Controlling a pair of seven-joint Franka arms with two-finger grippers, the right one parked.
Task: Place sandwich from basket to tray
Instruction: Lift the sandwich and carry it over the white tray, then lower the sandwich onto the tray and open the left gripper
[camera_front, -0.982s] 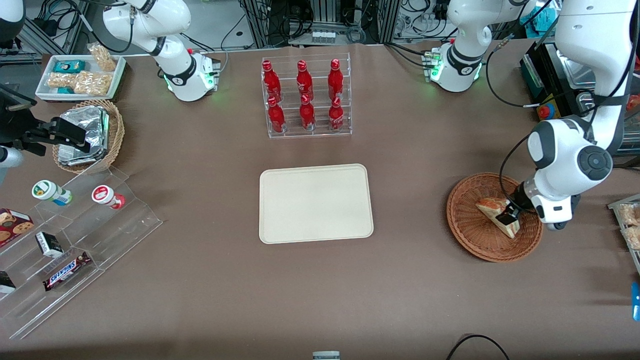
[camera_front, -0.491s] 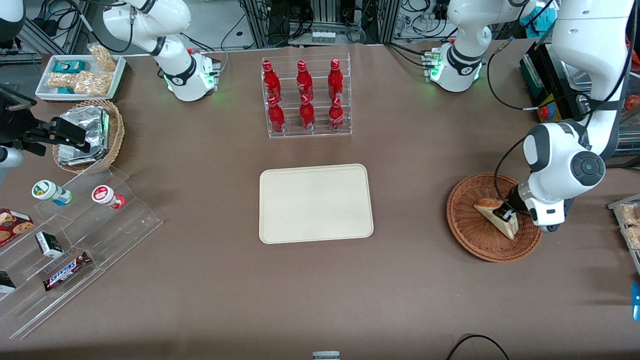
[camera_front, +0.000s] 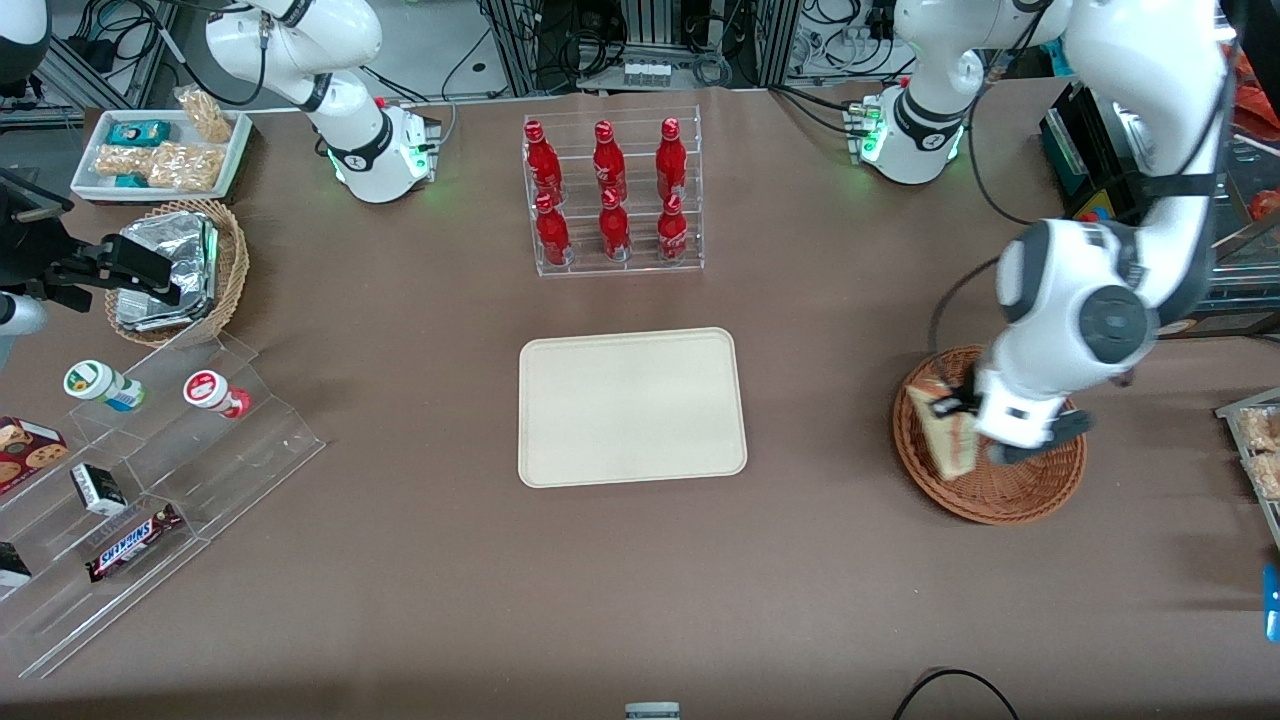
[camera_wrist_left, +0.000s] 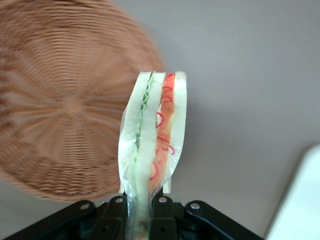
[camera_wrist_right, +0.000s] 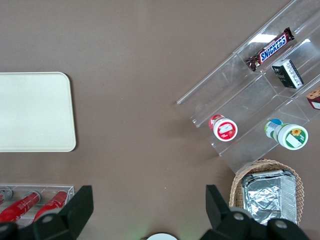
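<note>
The sandwich (camera_front: 947, 432), a plastic-wrapped wedge of white bread with red and green filling (camera_wrist_left: 152, 135), hangs lifted above the reddish-brown wicker basket (camera_front: 1010, 492) at the working arm's end of the table. My left gripper (camera_front: 958, 412) is shut on it, black fingers (camera_wrist_left: 161, 207) pinching its narrow end. The basket (camera_wrist_left: 60, 110) lies below with nothing in it. The cream tray (camera_front: 632, 406) lies bare in the middle of the table, and one corner of the tray (camera_wrist_left: 300, 200) shows in the left wrist view.
A clear rack of red bottles (camera_front: 612, 195) stands farther from the front camera than the tray. Toward the parked arm's end are a tan basket of foil packets (camera_front: 178, 268), a white snack tray (camera_front: 160, 152) and a clear stepped shelf (camera_front: 150, 480).
The gripper has lifted the sandwich out of the basket and carried it toward the tray. The wedge now hangs more upright over the basket's rim.
</note>
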